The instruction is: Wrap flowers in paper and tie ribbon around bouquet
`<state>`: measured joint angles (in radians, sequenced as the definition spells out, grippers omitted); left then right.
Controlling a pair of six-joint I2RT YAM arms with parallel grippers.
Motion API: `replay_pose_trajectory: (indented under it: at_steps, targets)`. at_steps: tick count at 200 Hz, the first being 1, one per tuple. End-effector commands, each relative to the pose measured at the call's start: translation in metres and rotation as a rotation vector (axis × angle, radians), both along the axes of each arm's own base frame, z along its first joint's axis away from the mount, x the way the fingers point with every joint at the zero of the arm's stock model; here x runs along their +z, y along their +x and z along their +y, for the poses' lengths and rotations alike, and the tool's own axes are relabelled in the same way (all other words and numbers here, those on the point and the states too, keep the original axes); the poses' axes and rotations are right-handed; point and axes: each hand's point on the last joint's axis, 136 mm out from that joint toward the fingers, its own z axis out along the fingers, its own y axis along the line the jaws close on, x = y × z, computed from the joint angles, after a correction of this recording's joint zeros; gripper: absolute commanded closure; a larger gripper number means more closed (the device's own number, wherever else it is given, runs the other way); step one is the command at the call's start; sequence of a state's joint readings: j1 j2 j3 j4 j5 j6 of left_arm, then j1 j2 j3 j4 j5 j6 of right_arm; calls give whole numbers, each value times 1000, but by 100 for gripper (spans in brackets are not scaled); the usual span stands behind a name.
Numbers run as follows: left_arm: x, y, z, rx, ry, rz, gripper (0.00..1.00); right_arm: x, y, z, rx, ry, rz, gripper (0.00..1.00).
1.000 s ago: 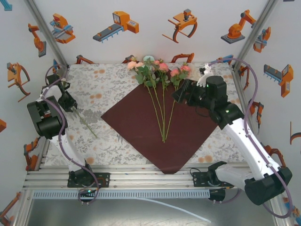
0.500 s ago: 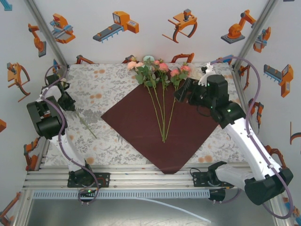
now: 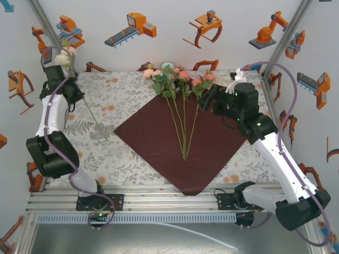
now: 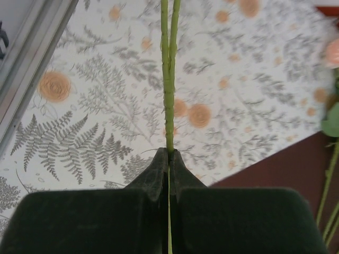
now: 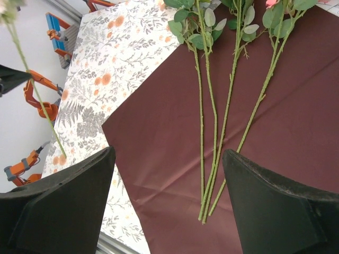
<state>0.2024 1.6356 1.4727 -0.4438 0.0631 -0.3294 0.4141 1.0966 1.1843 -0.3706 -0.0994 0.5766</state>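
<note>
**Stray rose lifted off the bench; wrapping not yet begun**

The left jaws are now clenched on a single rose [image 4: 168, 121], its stem pinched between their tips. A second ago they were low by the bench's left edge, closing on this stem as it lay on the printed cloth [image 3: 106, 90]. Now the left arm [image 3: 50, 106] has risen, and the rose [image 3: 87, 114] hangs tilted. We cannot tell whether its foot touches the cloth. We judge it is bound for the others.

The right jaws stand released, holding nothing, over the far right side of the paper [image 3: 153, 140], having barely shifted. The flowers [image 3: 183, 124] lie on the paper, blooms toward the far edge, stems meeting near its middle.

The left wrist view gives the pinch itself, with a corner of the paper [image 4: 275, 169] beyond. The top view gives the bloom [image 3: 67, 50], high by the far left corner. The right wrist view shows the lying stems [image 5: 202, 116] fanned on the paper [image 5: 153, 137], with the lifted rose [image 5: 41, 100] out to the side.
</note>
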Motion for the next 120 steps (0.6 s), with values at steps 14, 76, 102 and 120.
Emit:
replay_pose_trajectory:
  at_steps: [14, 76, 102, 120]
  targets:
    - [42, -1, -60, -86, -129, -165, 100, 7, 10, 8, 9, 23, -26, 26]
    - [74, 14, -247, -409, -332, -269, 100, 3, 14, 15, 35, 29, -16, 26]
    - [57, 14, -325, -510, -394, -229, 100, 1, 12, 13, 25, 34, -13, 26]
    - [42, 13, -372, -550, -437, -200, 100, 0, 10, 11, 18, 34, -15, 26]
